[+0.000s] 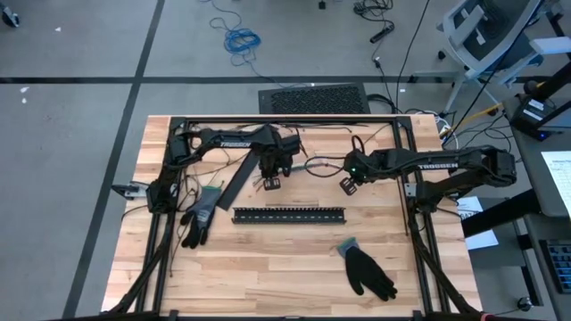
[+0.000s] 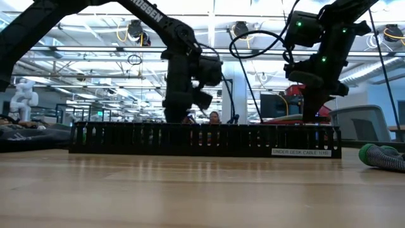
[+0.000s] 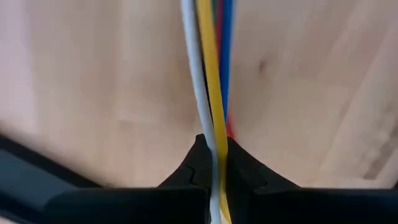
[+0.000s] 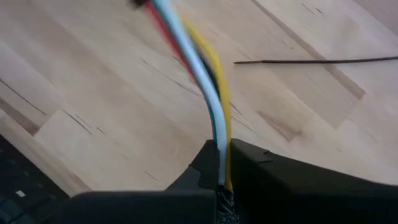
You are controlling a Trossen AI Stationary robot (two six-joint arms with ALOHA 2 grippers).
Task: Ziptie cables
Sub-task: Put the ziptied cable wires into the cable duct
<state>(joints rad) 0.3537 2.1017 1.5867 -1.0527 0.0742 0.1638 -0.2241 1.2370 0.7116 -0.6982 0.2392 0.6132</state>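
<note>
You see the left gripper (image 3: 213, 163) and right gripper (image 4: 222, 163) each clamped on the cables (image 3: 210, 74) above the desk (image 1: 294, 263).

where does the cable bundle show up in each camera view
High view: cables stretched between the left tool and right tool, above the black slotted strip.
Low view: not visible; the strip blocks it.
Left wrist view: cables pinched in the tool.
Right wrist view: cables pinched likewise.
Shared landmark: wooden table.

From above, the cables (image 1: 308, 166) strung between my pincers show as a pale line; in the level view the black slotted strip (image 2: 205, 140) hides them.
</note>
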